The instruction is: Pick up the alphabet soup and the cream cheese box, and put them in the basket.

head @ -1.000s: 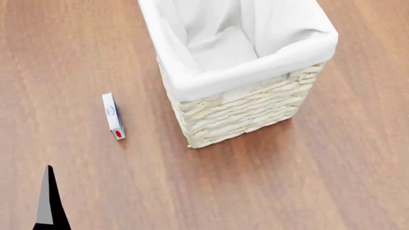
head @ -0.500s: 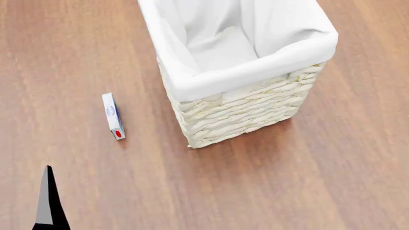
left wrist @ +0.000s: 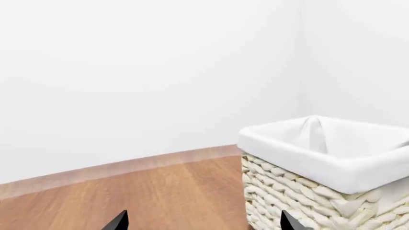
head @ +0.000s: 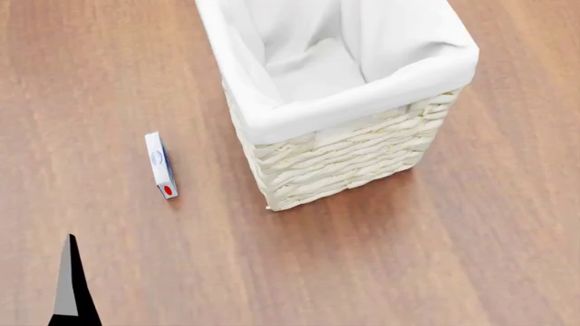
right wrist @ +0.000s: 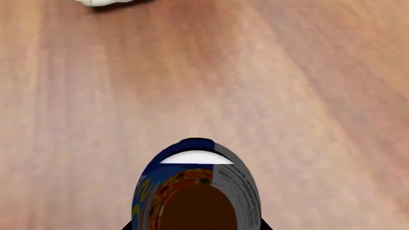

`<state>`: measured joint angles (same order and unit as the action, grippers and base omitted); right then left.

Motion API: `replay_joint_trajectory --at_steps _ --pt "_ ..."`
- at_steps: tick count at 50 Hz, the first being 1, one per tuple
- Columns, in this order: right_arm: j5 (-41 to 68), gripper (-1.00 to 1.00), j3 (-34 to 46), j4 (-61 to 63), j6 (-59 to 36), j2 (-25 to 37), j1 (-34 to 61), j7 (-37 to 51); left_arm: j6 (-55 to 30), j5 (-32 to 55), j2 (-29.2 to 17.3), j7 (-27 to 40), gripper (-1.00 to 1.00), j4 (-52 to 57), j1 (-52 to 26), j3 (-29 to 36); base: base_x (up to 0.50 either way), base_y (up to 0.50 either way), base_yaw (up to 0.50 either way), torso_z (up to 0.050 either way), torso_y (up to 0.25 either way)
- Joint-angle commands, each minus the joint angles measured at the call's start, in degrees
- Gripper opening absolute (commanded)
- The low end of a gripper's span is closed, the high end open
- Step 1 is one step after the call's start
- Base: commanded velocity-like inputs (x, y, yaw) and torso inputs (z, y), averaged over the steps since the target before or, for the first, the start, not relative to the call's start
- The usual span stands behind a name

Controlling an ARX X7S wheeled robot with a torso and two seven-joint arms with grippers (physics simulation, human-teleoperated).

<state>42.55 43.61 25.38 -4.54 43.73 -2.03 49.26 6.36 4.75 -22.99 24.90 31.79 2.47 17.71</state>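
Right gripper (right wrist: 195, 225) clamped on alphabet soup (right wrist: 195, 191) (jaws barely visible). Basket (head: 344, 159) far ahead; can could slip. Left gripper (left wrist: 203, 221) spread, empty.

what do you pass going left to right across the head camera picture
Left end effector tip → cream cheese box lying on the wooden floor → basket.
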Motion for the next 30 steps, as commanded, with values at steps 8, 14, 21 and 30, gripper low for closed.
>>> replay_joint_trajectory --at_steps 8,14,21,30 --pt "-13.1 -1.00 1.3 13.4 -6.0 5.0 1.6 8.0 0.0 -0.1 -0.2 0.4 1.00 -0.4 -0.1 0.0 0.00 0.00 0.00 0.000 0.000" --pt "-20.9 -1.00 0.8 21.4 -8.1 8.3 3.2 10.9 -0.1 -0.4 -0.2 0.4 1.00 -0.1 -0.1 0.4 0.00 0.00 0.00 0.000 0.000" --pt "-41.3 -1.00 4.7 33.4 -14.4 9.1 10.0 9.4 -0.6 -0.7 -0.1 0.4 1.00 0.0 -0.4 1.0 0.00 0.00 0.00 0.000 0.000" --pt "-72.4 -1.00 -35.8 34.6 -6.1 -32.4 0.9 -41.2 -0.7 -1.0 0.0 0.3 1.00 0.4 -0.1 1.8 0.00 0.00 0.00 0.000 0.000"
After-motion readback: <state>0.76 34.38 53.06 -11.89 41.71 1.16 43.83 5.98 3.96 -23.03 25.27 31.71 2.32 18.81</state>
